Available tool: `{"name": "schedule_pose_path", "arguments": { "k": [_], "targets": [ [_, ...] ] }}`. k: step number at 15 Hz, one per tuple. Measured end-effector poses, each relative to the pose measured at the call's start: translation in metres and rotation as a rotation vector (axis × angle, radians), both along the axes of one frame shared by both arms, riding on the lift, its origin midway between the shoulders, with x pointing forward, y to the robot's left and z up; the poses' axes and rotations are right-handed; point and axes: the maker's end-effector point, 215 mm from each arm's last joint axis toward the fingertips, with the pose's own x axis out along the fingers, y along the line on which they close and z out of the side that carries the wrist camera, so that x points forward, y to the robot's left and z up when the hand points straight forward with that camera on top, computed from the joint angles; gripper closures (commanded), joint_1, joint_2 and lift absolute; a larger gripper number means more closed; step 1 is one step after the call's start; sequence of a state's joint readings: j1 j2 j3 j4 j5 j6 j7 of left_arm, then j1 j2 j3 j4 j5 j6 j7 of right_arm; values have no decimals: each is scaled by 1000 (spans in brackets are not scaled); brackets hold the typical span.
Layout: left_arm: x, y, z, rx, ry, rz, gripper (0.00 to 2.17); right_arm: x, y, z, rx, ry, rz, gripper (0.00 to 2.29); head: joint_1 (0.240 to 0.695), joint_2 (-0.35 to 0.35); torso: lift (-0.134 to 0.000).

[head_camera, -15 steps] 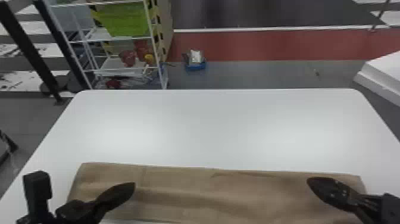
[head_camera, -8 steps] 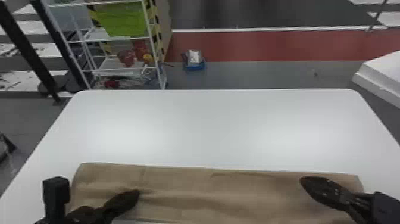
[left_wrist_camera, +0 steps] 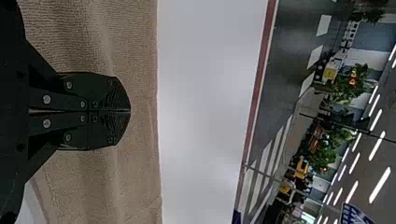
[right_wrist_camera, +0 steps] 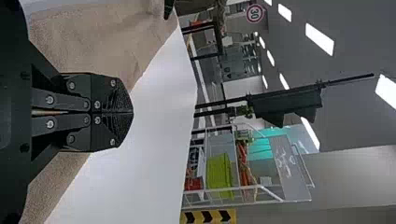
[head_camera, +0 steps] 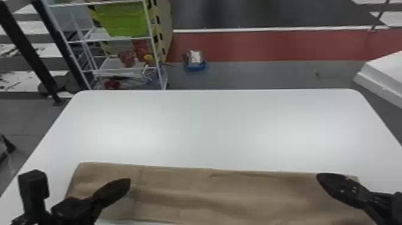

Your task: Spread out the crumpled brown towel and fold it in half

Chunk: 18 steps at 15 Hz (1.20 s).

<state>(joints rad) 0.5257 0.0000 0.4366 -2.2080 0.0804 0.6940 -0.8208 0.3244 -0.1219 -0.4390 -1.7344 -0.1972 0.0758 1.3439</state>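
Observation:
The brown towel [head_camera: 209,194] lies as a wide, fairly flat strip along the near side of the white table, with soft wrinkles running lengthwise. Over its left part is my left gripper [head_camera: 127,182], and over its right end my right gripper [head_camera: 321,178]. In the left wrist view the left gripper [left_wrist_camera: 130,112] has its fingers pressed together above the towel [left_wrist_camera: 135,177]. The right wrist view has the right gripper [right_wrist_camera: 132,112] likewise shut, with the towel [right_wrist_camera: 93,42] behind it. No cloth shows between either pair of tips.
The white table [head_camera: 221,128] extends beyond the towel's far edge. Past it on the floor stand a white shelf rack [head_camera: 119,70] at the back left and a small blue container [head_camera: 195,66]. A white block [head_camera: 385,74] is at the far right.
The left gripper has moved slightly right and, most recently, back left and a little away from the near edge. The right gripper has shifted slightly right. The towel looks nearly the same.

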Motion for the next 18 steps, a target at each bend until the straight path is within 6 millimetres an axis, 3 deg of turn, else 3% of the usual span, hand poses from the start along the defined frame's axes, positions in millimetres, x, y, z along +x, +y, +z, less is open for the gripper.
{"name": "schedule_pose_path", "arguments": {
  "k": [2,5,10,13,16,18],
  "targets": [
    [-2,1,6,-3,-7,2,1625,3,-21,-1,-30,-6,-34,1679,695,24,-124],
    [1,10,-2,7,-2,24,1625,5,-61,-14,-102,2,-86,1679,695,-20,-124],
    [15,34,-13,25,-6,69,1625,-4,-98,-33,-190,43,-110,1676,695,-49,-124],
    [15,40,-12,39,-13,80,1625,-4,-120,-32,-222,33,-156,994,695,-69,-124],
    [18,48,-15,52,-16,100,1625,-3,-136,-27,-230,24,-190,920,695,-85,-124],
    [21,51,-23,48,-6,109,1625,-1,-139,-34,-252,37,-193,920,695,-84,-124]
  ]
}}
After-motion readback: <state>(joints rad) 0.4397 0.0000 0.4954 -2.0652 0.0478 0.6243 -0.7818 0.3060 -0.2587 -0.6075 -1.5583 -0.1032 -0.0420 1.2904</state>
